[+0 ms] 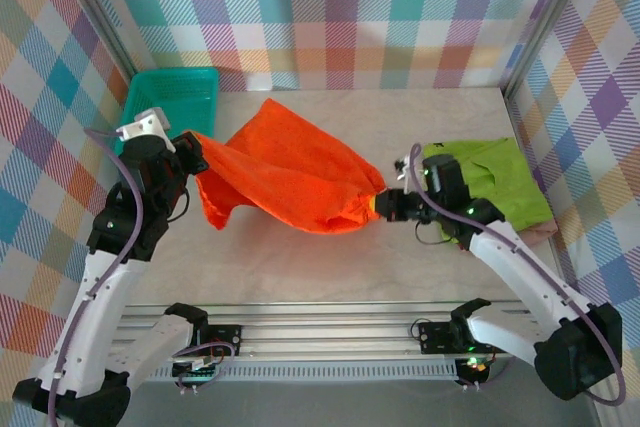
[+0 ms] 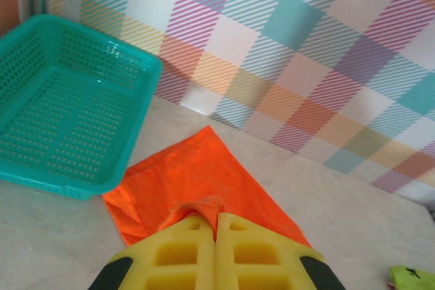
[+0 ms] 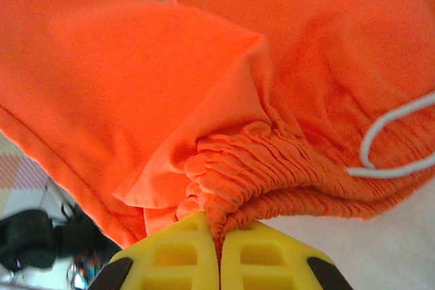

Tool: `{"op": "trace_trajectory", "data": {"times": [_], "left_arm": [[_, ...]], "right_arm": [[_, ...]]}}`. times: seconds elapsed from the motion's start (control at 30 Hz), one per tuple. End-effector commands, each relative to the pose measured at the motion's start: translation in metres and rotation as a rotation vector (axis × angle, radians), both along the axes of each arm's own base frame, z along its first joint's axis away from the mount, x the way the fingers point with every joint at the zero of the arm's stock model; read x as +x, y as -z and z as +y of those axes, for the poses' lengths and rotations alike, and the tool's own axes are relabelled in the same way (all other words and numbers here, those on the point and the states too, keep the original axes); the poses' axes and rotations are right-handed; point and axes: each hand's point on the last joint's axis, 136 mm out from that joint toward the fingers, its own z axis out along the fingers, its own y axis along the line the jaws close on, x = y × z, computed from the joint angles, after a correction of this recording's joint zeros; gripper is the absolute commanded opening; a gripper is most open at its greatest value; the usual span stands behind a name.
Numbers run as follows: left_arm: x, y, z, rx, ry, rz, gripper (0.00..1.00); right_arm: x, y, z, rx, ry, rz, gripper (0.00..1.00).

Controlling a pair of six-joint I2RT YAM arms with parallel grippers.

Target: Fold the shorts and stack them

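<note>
1. Overhead, the orange shorts [image 1: 290, 182] are stretched across the middle of the table [image 1: 330, 277], held at one end by each arm.
2. The left gripper [image 1: 198, 153] is at the cloth's left end, just in front of the teal basket [image 1: 170, 74]. In the left wrist view its yellow fingers [image 2: 177, 256] are pressed together, and a small fold of orange cloth is pinched at their tips.
3. Beyond those fingers the cloth fans out to a pointed corner aimed at the checked wall [image 2: 306, 52]. Its left edge lies close beside the basket's near corner.
4. The right gripper [image 1: 378, 205] is at the cloth's right end. In the right wrist view its fingers are pressed together on the gathered elastic waistband [image 3: 258, 168], which bunches into tight ridges at the tips.
5. A white drawstring [image 3: 387, 140] loops out of the waistband on the right side of that view.
6. Between the two grips the cloth hangs in loose diagonal folds. One lobe droops toward the near edge of the table on the left, below the left gripper.
7. Whether the middle of the cloth touches the table cannot be told.
8. The green shorts [image 1: 500, 182] lie flat at the table's right side, just behind the right arm's wrist.
9. A sliver of the pink shorts [image 1: 541, 234] shows under their near right edge.
</note>
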Motion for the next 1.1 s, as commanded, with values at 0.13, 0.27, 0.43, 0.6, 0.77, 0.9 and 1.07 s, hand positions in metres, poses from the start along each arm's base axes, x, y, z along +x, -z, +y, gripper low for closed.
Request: {"op": "trace_trajectory", "data": {"times": [0.13,0.27,0.43,0.6,0.77,0.9,1.07], "left_arm": [[0.000,0.028,0.017,0.111,-0.080,0.095,0.00],[0.000,0.040,0.018,0.116,-0.084,0.116,0.00],[-0.005,0.053,0.018,0.100,-0.085,0.129,0.00],[-0.012,0.063,0.022,0.084,-0.102,0.138,0.00],[-0.018,0.076,0.026,0.063,-0.129,0.166,0.00],[-0.021,0.086,0.027,0.038,-0.142,0.188,0.00],[-0.026,0.090,0.030,0.029,-0.161,0.195,0.00]], "right_arm": [[-0.069,0.094,0.011,-0.088,-0.001,0.369,0.04],[-0.098,0.109,0.028,-0.131,-0.152,0.424,0.26],[-0.080,0.074,0.024,-0.185,-0.142,0.299,0.63],[-0.031,0.034,0.028,-0.109,0.008,0.209,0.93],[0.022,0.040,0.043,-0.127,0.070,0.247,0.94],[0.064,0.064,0.043,-0.142,0.136,0.304,0.95],[0.102,0.108,0.029,-0.170,0.200,0.404,0.95]]}}
